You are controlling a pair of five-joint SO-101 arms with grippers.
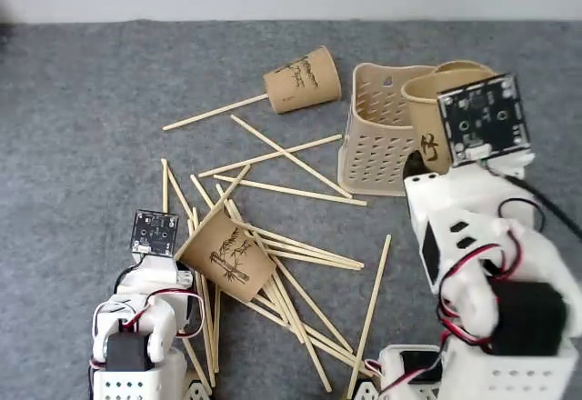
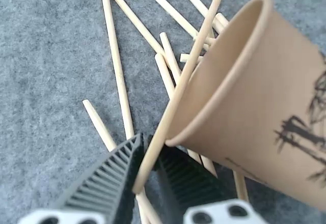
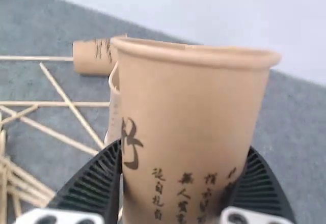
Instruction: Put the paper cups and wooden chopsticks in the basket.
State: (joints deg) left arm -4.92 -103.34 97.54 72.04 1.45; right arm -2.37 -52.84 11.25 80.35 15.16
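Grey felt-like table surface, pale wall along the far edge. High view: three paper cups, one basket and at least fifteen wooden chopsticks; the pile overlaps too much for an exact count. The far cup lies on its side, just beside the perforated beige basket, which stands upright. The near cup lies on its side across the thickest cluster of sticks, next to the left arm. The held cup is up in the air, by the basket's right side in the picture, in front of the right arm. Left wrist view: the left gripper has its jaws drawn almost together on one gripped chopstick, which slants across the rim of the near cup; at least eight more sticks lie on the felt. Right wrist view: the right gripper has its jaws spread wide and clamped on either side of the held cup, which is upright. The far cup lies behind it.
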